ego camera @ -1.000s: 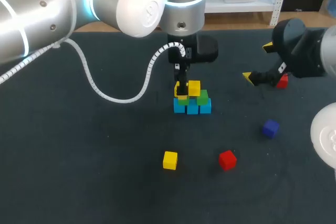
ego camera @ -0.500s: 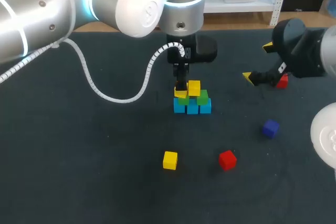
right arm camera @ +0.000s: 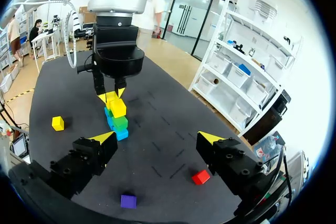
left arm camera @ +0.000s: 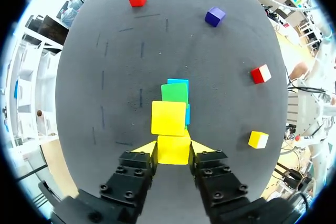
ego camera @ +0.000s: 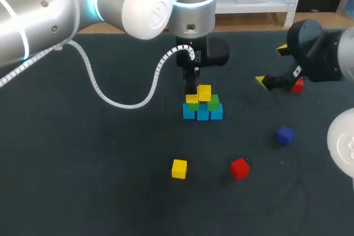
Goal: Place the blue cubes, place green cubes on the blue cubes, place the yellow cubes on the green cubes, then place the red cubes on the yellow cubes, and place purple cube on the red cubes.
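Yellow cube (left arm camera: 173, 149) sits just under the closed left gripper (left arm camera: 174, 153), gripped by its fingertips, atop green cubes (left arm camera: 175, 92); second yellow cube (left arm camera: 168, 118) touching, just to the right.

**Desk:** How does the left arm (ego camera: 55, 15) read?

**Photographer:** Glossy silver tubes and rounded joints, with a cyan-lit ring (ego camera: 199, 1) at the wrist and a white coiled cable (ego camera: 127, 105) looping alongside.

**Desk:** And the rest?

**Photographer:** The left pincer (left arm camera: 173, 148) and right pincer (right arm camera: 157, 137) are black, blocky, screw-studded and yellow-tipped. The right arm (ego camera: 321, 53) has a black wrist housing.
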Robot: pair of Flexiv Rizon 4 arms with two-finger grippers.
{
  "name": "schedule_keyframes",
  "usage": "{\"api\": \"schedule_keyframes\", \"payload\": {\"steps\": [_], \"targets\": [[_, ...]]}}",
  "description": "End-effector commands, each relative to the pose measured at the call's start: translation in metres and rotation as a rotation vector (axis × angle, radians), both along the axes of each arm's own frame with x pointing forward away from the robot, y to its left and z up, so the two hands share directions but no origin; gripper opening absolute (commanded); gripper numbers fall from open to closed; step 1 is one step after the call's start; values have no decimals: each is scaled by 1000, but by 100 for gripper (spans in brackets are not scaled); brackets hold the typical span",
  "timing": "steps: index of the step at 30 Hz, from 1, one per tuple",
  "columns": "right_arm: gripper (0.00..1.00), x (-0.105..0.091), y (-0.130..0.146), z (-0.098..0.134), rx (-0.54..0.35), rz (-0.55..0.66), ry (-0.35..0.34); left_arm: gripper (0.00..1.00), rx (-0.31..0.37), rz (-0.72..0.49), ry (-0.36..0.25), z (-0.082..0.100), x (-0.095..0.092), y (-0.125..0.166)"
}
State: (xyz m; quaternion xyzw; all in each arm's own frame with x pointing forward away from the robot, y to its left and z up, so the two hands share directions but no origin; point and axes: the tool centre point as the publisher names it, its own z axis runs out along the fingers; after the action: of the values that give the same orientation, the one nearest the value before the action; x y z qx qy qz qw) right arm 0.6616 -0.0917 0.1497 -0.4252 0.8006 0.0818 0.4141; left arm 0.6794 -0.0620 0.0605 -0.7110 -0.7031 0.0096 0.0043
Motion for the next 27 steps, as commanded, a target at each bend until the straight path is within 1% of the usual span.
{"api": "schedule_keyframes", "payload": {"steps": [1, 9, 14, 15, 16, 22, 27], "targets": [[100, -1, 1, 0, -5, -5, -2, 23, -1, 0, -2, 0, 0, 1], [100, -1, 1, 0, -5, -5, -2, 25, 2, 3, 2, -1, 0, 0], [100, -1, 1, 0, -5, -5, -2, 34, 2, -1, 1, -1, 0, 0], [100, -1, 1, 0, -5, -5, -2, 40, 2, -1, 1, -1, 0, 0], [100, -1, 1, 0, -5, -5, -2, 42, 2, -2, 1, -1, 0, 0], [100, -1, 1, 0, -5, -5, -2, 49, 2, -3, 0, -1, 0, -1], [100, -1, 1, 0, -5, -5, -2, 49, 2, -4, 2, -1, 0, -1]]}}
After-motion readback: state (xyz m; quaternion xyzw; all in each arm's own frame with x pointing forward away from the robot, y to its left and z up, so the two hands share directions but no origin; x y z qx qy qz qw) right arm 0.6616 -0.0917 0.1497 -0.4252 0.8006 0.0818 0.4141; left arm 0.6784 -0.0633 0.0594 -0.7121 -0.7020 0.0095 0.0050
